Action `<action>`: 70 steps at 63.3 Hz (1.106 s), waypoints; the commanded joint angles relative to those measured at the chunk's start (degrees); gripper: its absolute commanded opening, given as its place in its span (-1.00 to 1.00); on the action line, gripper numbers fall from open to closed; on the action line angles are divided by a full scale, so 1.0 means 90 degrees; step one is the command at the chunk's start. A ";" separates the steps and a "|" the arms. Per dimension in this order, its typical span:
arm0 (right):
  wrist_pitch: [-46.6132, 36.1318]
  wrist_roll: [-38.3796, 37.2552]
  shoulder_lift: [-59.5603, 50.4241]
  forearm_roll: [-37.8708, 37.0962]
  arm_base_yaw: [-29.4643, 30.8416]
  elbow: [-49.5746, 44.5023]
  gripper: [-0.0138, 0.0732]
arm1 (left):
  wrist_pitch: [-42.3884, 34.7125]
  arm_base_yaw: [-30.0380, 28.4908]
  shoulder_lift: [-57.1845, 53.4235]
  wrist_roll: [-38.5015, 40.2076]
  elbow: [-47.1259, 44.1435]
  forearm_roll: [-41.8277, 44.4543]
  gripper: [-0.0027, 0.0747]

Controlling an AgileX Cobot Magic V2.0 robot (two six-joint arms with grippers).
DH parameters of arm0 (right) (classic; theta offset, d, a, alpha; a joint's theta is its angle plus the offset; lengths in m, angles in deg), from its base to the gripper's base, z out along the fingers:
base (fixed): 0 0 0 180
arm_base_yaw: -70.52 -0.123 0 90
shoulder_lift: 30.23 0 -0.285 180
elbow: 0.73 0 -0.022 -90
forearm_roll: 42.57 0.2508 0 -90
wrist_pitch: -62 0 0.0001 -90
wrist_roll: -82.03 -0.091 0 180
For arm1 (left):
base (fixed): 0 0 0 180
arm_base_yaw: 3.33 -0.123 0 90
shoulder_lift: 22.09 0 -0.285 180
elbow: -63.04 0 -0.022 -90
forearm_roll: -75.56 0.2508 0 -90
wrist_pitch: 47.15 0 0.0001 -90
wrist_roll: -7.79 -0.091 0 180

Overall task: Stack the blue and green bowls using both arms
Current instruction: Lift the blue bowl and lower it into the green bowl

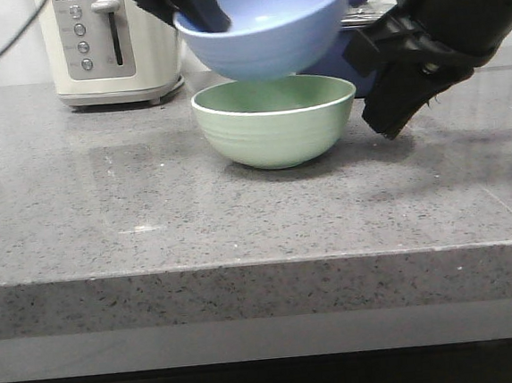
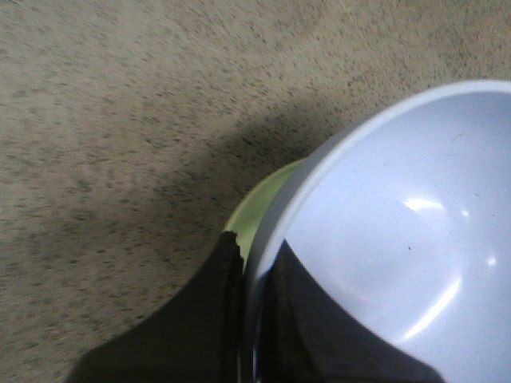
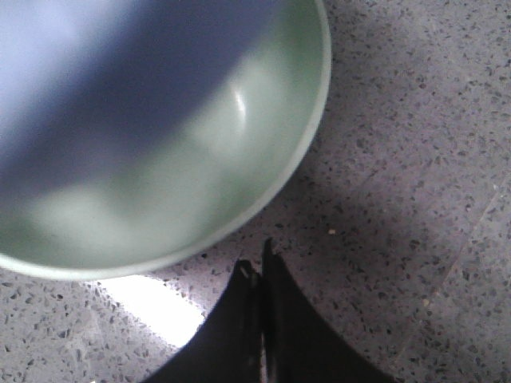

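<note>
From the front, the left gripper (image 1: 202,15) is holding the blue bowl (image 1: 266,25) by its rim, just above the green bowl (image 1: 275,121), which is sitting on the grey worktop (image 1: 105,214). The right gripper (image 1: 391,119) is hanging beside the green bowl, near a lidded pot at the back.

In the left wrist view, the jaws are clamping the blue bowl's (image 2: 399,239) rim, one inside and one outside.

In the right wrist view, the jaws are pressing together, empty, beside the green bowl (image 3: 200,191).
</note>
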 commanded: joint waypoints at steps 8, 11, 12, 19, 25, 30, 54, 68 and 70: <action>-0.0308 0.0065 -0.0201 0.0100 0.0003 0.0149 -0.83 | -0.0202 0.0245 -0.0123 0.0091 0.0245 -0.0168 -0.98; -0.0308 0.0065 -0.0201 0.0100 0.0003 0.0149 -0.83 | -0.0173 0.0245 -0.0107 0.0091 0.0245 -0.0168 -0.98; -0.0308 0.0065 -0.0201 0.0100 0.0003 0.0149 -0.83 | -0.0157 0.0245 -0.0107 0.0091 0.0245 -0.0168 -0.98; -0.0308 0.0065 -0.0201 0.0100 0.0003 0.0149 -0.83 | -0.0142 0.0245 -0.0093 0.0091 0.0245 -0.0097 -0.98; -0.0308 0.0065 -0.0201 0.0100 0.0003 0.0149 -0.83 | -0.0142 0.0230 -0.0093 0.0091 0.0245 -0.0097 -0.98; -0.0308 0.0065 -0.0201 0.0100 0.0003 0.0149 -0.83 | -0.0142 0.0219 -0.0093 0.0091 0.0245 -0.0097 -0.98; -0.0308 0.0065 -0.0201 0.0100 0.0003 0.0149 -0.83 | -0.0115 0.0219 -0.0093 0.0269 0.0245 0.0374 -0.97; -0.0308 0.0065 -0.0201 0.0100 0.0003 0.0149 -0.83 | -0.0115 0.0219 -0.0093 0.0269 0.0245 0.0421 -0.39; -0.0308 0.0065 -0.0201 0.0100 0.0003 0.0149 -0.83 | -0.0115 0.0219 -0.0093 0.0269 0.0245 0.0421 -0.33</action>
